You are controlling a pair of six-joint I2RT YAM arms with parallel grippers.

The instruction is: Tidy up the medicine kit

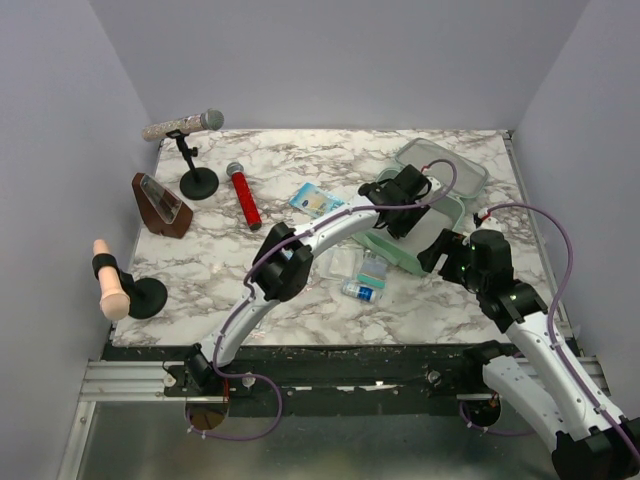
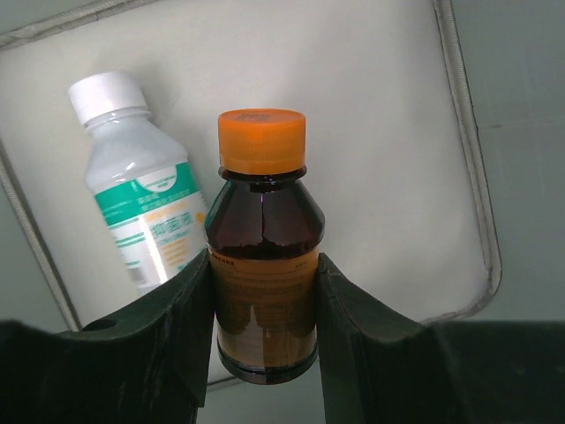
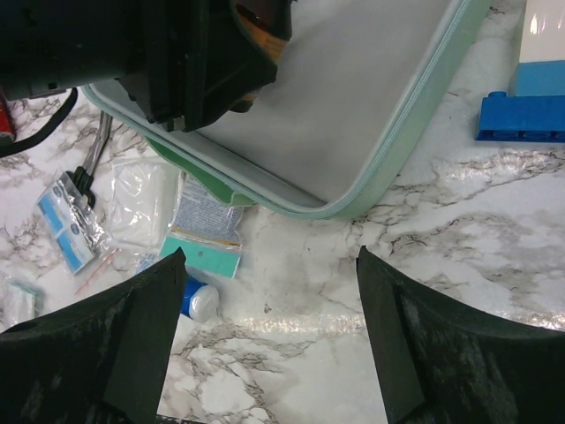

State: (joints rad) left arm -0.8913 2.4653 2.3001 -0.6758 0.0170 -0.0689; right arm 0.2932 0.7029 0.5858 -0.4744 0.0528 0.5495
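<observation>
While the left claw [image 2: 263, 269] pinches a brown bottle [image 2: 263, 212], cap pointing away from the wrist, the medicine kit [image 2: 380, 132] lies beneath, opened upward; the right claw [image 3: 269, 265] gapes empty.

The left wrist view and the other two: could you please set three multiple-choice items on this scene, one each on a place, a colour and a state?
1. Where does the white-capped bottle lie?
A. in the open medicine kit
B. on a shelf
C. on the floor

2. What colour is the cap of the brown bottle?
A. white
B. orange
C. blue

3. The right pincer is:
A. shut on a packet
B. open and empty
C. shut on a cloth

Answers:
1 A: the kit's pale lining lies under it.
2 B: the orange cap shows above the left pincer, which is shut on that bottle.
3 B: its fingers stand apart, holding nothing.
</observation>
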